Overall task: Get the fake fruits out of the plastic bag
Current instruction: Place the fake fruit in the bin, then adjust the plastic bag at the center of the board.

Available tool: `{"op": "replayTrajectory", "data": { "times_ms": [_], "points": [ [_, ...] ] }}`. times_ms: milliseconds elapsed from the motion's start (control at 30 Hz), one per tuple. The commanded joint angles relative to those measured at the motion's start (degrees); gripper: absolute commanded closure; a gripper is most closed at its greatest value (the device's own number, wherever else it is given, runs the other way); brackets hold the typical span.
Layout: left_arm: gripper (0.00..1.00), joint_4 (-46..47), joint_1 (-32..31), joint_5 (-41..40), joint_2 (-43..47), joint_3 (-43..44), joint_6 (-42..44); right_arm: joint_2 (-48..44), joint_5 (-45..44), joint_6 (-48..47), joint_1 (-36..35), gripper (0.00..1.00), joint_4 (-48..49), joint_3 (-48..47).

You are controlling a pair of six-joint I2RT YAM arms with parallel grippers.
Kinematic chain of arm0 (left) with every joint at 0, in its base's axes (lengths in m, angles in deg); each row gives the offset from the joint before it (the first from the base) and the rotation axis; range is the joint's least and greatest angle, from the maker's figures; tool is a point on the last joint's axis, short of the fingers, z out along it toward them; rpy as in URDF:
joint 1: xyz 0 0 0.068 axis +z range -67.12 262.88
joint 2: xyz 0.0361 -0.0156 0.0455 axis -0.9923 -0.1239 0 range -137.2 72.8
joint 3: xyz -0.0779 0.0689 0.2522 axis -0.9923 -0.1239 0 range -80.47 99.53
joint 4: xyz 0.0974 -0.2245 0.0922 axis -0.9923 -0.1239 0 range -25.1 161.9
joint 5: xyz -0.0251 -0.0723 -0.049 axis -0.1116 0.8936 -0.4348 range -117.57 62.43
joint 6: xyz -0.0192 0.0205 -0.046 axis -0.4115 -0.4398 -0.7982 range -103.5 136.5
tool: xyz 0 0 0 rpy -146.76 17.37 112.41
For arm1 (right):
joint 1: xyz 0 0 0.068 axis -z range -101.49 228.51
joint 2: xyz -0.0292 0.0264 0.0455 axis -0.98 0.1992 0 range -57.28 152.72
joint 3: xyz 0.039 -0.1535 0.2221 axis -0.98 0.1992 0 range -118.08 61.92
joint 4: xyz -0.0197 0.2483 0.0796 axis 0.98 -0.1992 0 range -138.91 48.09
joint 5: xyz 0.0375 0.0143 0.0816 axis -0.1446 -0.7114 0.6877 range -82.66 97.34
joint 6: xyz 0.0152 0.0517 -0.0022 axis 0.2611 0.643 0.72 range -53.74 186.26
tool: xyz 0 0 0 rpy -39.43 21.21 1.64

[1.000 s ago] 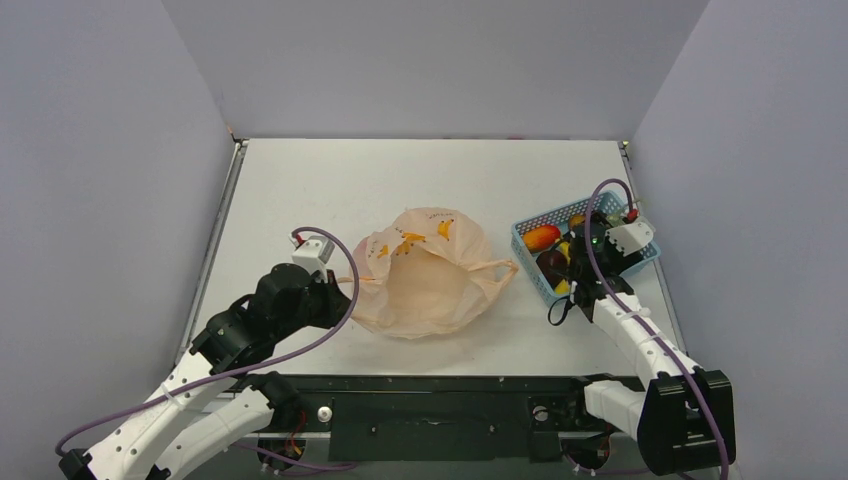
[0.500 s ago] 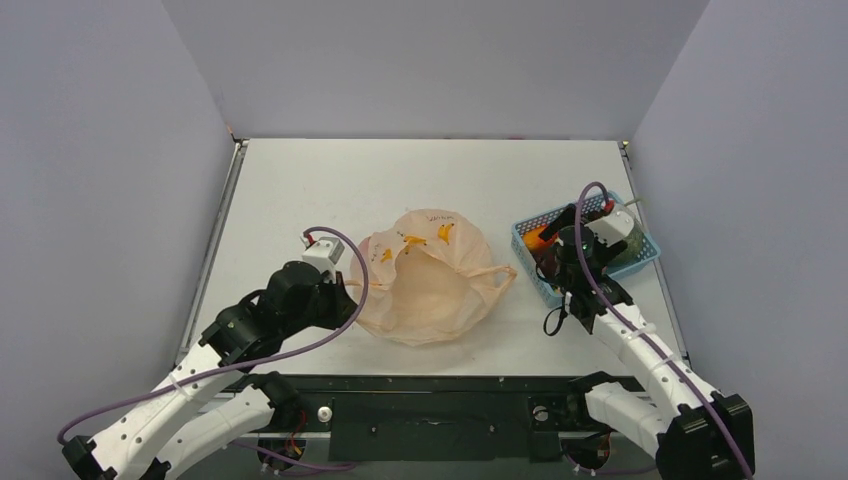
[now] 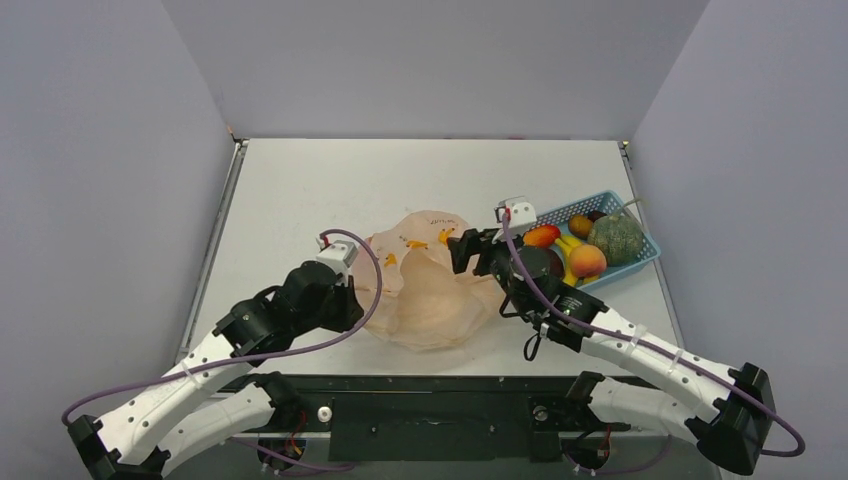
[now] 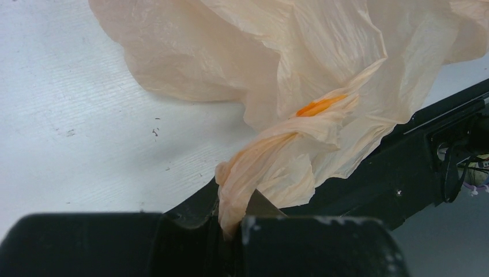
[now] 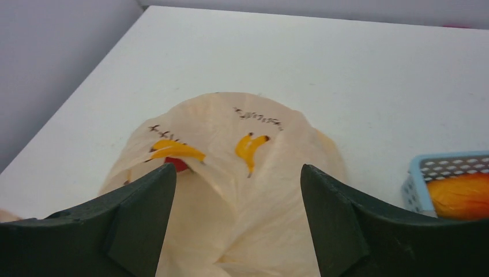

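**A:** Overhead view: the right gripper, jaws spread and empty, hangs over the right edge of the thin peach-orange plastic bag printed with yellow bananas. A second ago it was over the light blue perforated plastic basket, which now lies well to its right.

**B:** So a fruit has just been dropped off?

**A:** Likely. The ribbed green toy melon lies in the basket beside a glossy toy peach and a red-yellow mango. Earlier the arm hid that spot. The left gripper has crept slightly rightwards, taking the bag's left edge with it.

**B:** Left wrist view?

**A:** The jaws are clenched on a twisted fold of bag film, and the rest of the bag rises straight ahead of them.

**B:** Right wrist view?

**A:** The bag's mouth sits between the wide jaws and just ahead of them. A red patch shows under the film, ahead of the finger on the view's left. It is probably one fruit still to fetch.
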Motion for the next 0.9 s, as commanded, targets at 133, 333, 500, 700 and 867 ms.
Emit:
{"op": "replayTrajectory", "data": {
  "times_ms": [133,333,500,700,867],
  "points": [
    [1.00,0.6,-0.9,-3.5,3.7,1.1,-1.0,6.8,12.3,5.2,-8.7,0.36,13.7,0.9],
    [1.00,0.7,-0.8,-3.8,6.0,1.0,-1.1,15.5,12.9,11.1,-12.2,0.45,25.0,5.3],
    [1.00,0.8,-0.9,-4.3,7.7,0.9,-1.1,24.0,11.0,17.7,-12.4,0.53,32.1,5.3],
    [1.00,1.0,-0.9,-3.3,7.3,0.8,-0.8,33.5,8.5,22.2,-10.1,0.51,35.6,1.4],
    [1.00,1.1,-0.9,-2.6,6.0,0.9,-0.6,43.2,12.8,31.6,-5.6,0.50,45.8,-0.4]
  ]
}}
